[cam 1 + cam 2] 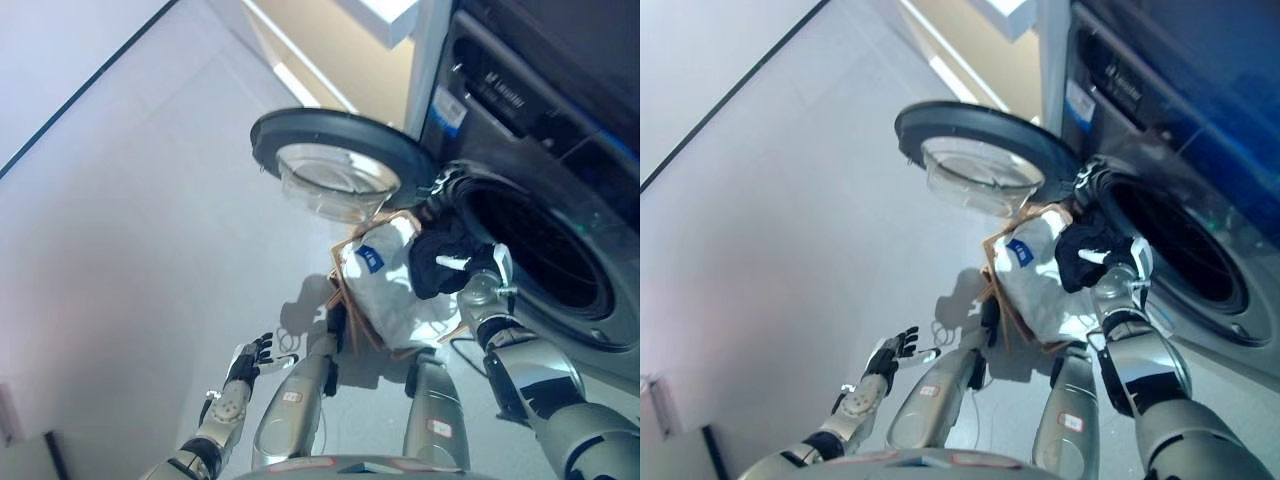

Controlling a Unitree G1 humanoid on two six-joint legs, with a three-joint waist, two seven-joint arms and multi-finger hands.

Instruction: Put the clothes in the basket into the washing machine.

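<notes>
A dark washing machine [560, 120] stands at the right, its round door [340, 160] swung open to the left and its drum opening [545, 250] dark inside. Below the door on the floor sits a brown basket [345, 300] holding a white garment [390, 285] with a blue patch. My right hand [480, 270] is shut on a black garment [435, 262], held above the basket's right side, just in front of the drum's lower left rim. Low at the left, my left hand [250, 360] hangs open over the floor, away from the basket.
Pale grey floor spreads to the left of the basket. A dark line [80, 95] crosses the floor at the upper left. A light cabinet [380, 20] stands to the left of the washing machine at the top.
</notes>
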